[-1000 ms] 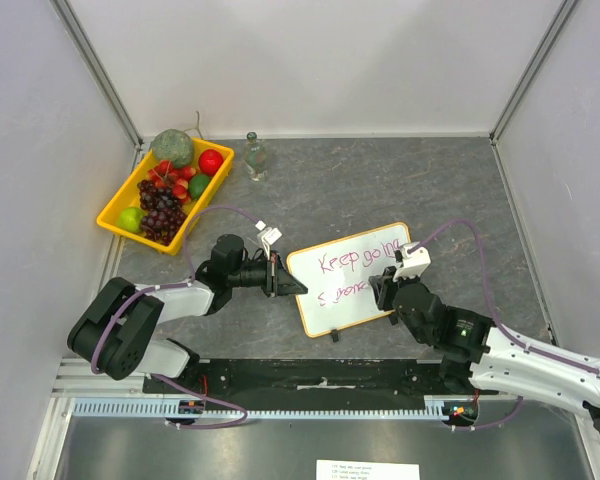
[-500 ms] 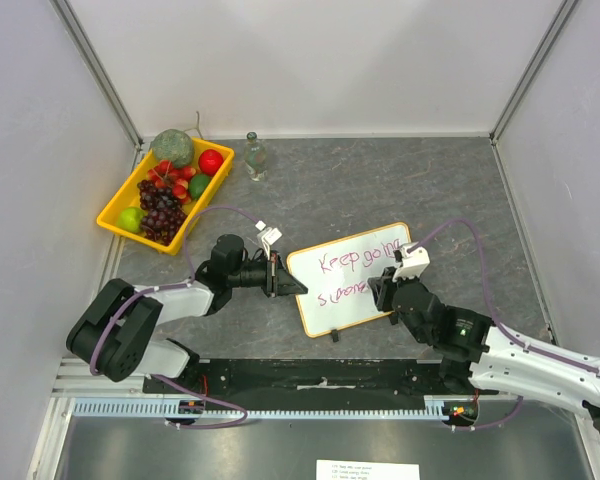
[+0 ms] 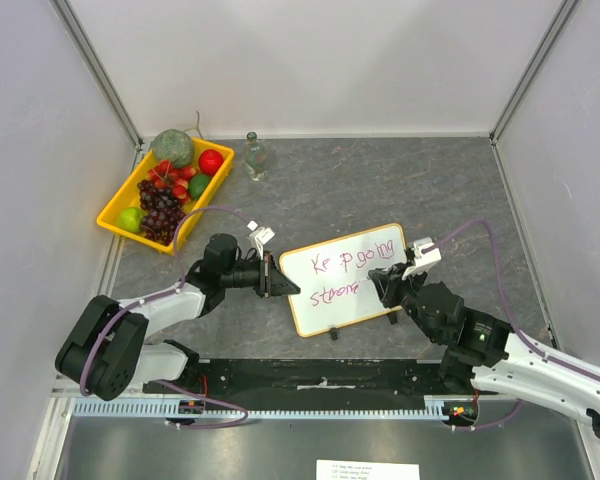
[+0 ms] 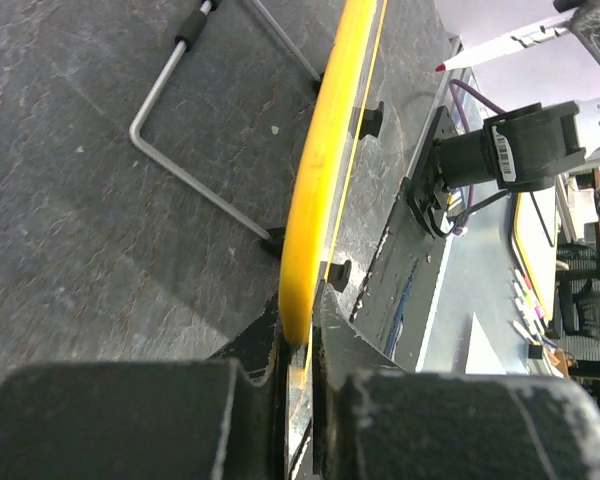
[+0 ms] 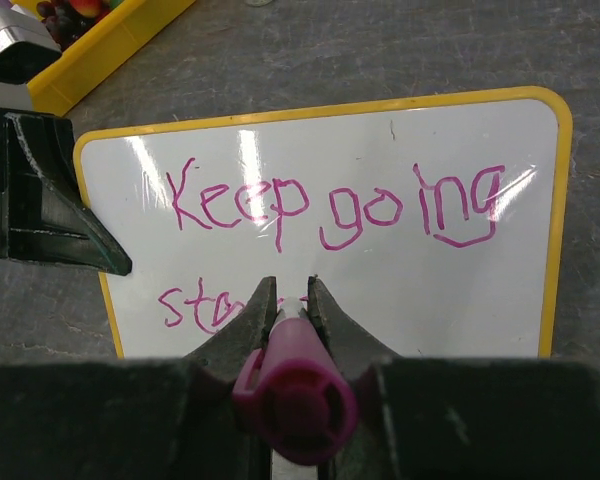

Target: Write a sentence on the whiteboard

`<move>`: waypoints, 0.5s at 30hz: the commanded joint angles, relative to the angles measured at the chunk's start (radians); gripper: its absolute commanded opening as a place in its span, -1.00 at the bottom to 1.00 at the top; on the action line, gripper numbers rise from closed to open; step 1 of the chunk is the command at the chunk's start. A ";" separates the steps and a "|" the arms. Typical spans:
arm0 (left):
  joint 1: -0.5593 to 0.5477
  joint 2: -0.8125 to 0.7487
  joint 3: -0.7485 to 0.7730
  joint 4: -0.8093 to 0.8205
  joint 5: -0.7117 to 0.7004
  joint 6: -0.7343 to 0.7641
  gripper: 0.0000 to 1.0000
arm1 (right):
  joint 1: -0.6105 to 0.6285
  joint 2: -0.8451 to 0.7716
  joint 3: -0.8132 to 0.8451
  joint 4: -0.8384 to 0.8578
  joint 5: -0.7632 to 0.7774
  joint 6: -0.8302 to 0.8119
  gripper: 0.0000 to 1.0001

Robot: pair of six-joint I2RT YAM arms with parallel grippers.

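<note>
The whiteboard [image 3: 365, 302], white with a yellow frame, stands tilted on the grey table, propped on a bent wire stand [image 4: 195, 185]. Pink writing on it reads "Keep going" [image 5: 330, 205], with a partly hidden second line starting "sto" [image 5: 195, 305]. My left gripper [image 3: 278, 278] is shut on the board's left edge; the yellow frame [image 4: 315, 190] runs between its fingers [image 4: 302, 345]. My right gripper [image 5: 290, 285] is shut on a pink marker [image 5: 295, 385] whose tip is at the board's second line, hidden by the fingers. From above, the right gripper [image 3: 388, 285] sits at the board's right side.
A yellow tray [image 3: 120, 190] of grapes, an apple and other fruit sits at the back left. A small clear bottle [image 3: 256, 157] stands next to it. Grey walls enclose the table on three sides.
The second line of pink writing has grown longer. The board and my left gripper have shifted a little left; the right gripper has moved slightly right along the line.
</note>
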 commanded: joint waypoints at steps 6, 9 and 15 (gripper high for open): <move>0.136 -0.090 -0.030 -0.099 -0.182 0.108 -0.96 | -0.004 0.038 -0.048 0.244 -0.077 -0.136 -1.00; 0.156 -0.100 -0.049 -0.076 -0.171 0.095 -0.96 | -0.004 0.046 -0.075 0.300 -0.091 -0.155 -1.00; 0.167 -0.087 -0.050 -0.074 -0.157 0.091 -0.96 | -0.006 0.104 -0.106 0.386 -0.099 -0.156 -1.00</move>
